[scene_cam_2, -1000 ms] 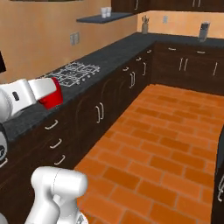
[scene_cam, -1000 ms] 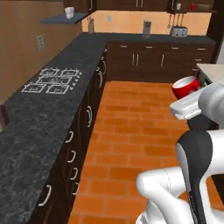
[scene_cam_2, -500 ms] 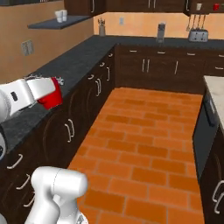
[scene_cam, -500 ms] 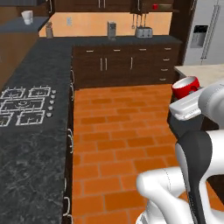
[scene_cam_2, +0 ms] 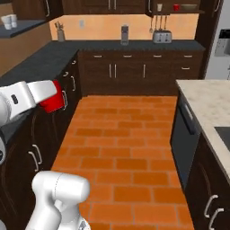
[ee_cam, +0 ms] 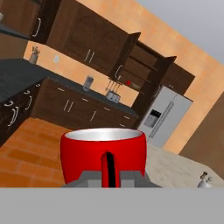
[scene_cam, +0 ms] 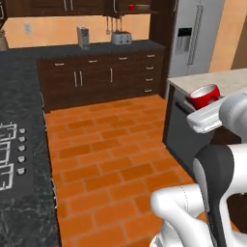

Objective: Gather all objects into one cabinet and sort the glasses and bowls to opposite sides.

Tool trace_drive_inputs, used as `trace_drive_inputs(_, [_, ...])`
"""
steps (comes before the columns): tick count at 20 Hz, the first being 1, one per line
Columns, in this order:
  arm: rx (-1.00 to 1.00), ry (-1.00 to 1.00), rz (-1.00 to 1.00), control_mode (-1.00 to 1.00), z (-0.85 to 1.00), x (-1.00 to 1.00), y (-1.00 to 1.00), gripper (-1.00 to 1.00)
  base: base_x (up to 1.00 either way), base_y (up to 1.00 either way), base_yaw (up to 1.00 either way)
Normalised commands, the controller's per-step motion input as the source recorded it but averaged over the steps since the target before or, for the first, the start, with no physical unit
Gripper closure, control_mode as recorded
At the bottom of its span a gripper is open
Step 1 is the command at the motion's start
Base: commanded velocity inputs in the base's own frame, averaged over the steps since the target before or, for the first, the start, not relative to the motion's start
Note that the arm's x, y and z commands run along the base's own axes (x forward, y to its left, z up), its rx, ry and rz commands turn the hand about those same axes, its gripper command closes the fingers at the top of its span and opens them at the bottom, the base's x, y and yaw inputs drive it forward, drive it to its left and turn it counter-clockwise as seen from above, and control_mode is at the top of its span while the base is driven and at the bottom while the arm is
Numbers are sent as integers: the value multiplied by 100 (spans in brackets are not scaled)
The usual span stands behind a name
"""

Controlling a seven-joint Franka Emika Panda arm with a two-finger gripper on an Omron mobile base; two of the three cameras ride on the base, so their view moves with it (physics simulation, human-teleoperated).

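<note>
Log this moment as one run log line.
gripper: shut on glossy red cup | cup: tilted, carried above floor | open wall cabinet: ahead

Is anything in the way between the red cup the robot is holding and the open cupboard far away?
Nothing visible blocks it. The hand holds the red cup. Open brick floor stretches to the far counter, and the open cabinet above it has its door swung aside.

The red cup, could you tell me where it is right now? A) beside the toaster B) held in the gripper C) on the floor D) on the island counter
B: the red cup sits clamped in the gripper, carried at the arm's end above the brick floor.
</note>
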Motion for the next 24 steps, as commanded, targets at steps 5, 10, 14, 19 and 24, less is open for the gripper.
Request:
trace_drive_inputs(5, [0, 0, 0, 100, 0, 0, 0, 100, 92, 9, -31])
trace_drive_inputs(10, [0, 0, 0, 100, 0, 0, 0, 100, 100, 49, -21])
trace_drive_inputs(14, [0, 0, 0, 100, 0, 0, 0, 100, 100, 41, -5])
trace_drive_inputs(19, [0, 0, 0, 100, 0, 0, 0, 100, 100, -10, 5])
trace_drive_inputs(24, [0, 0, 0, 100, 0, 0, 0, 100, 100, 0, 1])
